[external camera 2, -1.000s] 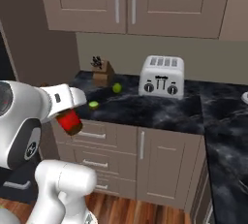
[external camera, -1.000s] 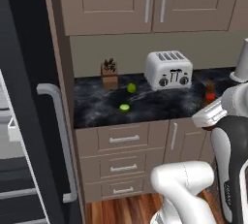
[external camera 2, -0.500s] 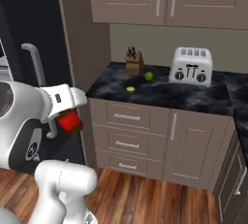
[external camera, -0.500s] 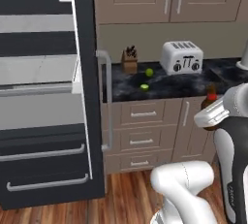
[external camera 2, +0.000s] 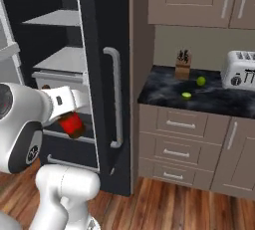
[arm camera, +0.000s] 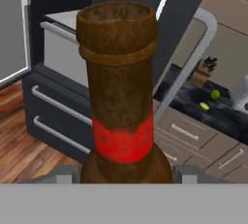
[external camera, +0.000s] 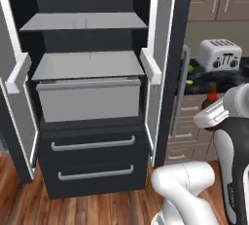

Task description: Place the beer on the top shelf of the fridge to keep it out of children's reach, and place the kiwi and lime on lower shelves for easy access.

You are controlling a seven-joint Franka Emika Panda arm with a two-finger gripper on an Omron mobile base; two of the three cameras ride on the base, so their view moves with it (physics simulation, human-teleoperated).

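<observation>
The tall black fridge [external camera: 92,97] stands open, white bins on the inside of both doors. Its highest pale grey slab, the top shelf [external camera: 82,21], is bare from edge to edge, with dark open room above it. Below it the lower shelves [external camera: 85,65] are bare too; the lowest carries a grey drawer front along its front edge. To the right, past the grey bar handle [external camera 2: 115,97], the dark marbled counter [external camera 2: 164,92] carries the halved green kiwi [external camera 2: 186,95] near its front edge and the round yellow-green lime [external camera 2: 200,80] just behind it, beside a knife block [external camera 2: 183,63]; a white toaster [external camera: 220,54] sits further right. The gripper [arm camera: 127,172] is clamped narrowly round the slim dark brown glass beer [arm camera: 122,92], held upright in front of the fridge's right door, well apart from every shelf.
</observation>
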